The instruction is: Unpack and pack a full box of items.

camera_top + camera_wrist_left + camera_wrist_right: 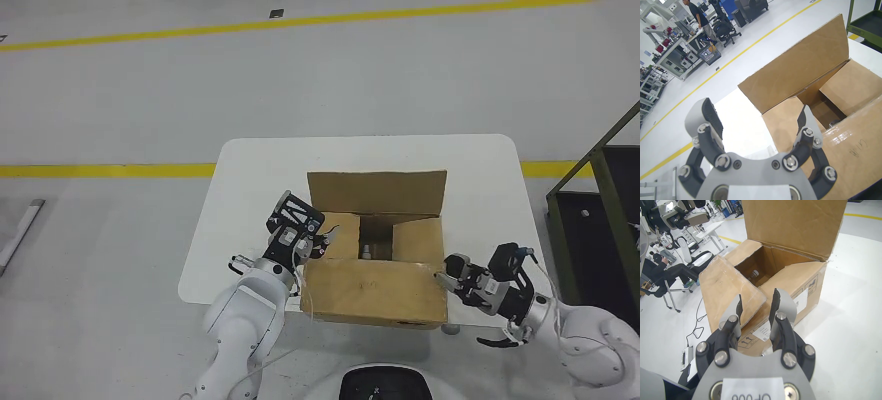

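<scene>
A brown cardboard box [375,290] stands in the middle of the white table [250,200]. Its far flap [376,190] stands upright, the two side flaps are folded inward, and the taped near flap [725,275] lies half lowered over the opening. Through the gap a dark bottle with a pale cap [754,273] shows inside. My left gripper [322,238] is open at the box's left top edge, one finger [804,121] over the left side flap [783,117]. My right gripper [758,299] is open at the box's near right corner, its fingers on either side of the near flap's corner.
A green metal cart [600,200] stands just past the table's right end. The table's rounded near edge runs close under the box. Bare tabletop lies left, right and behind the box.
</scene>
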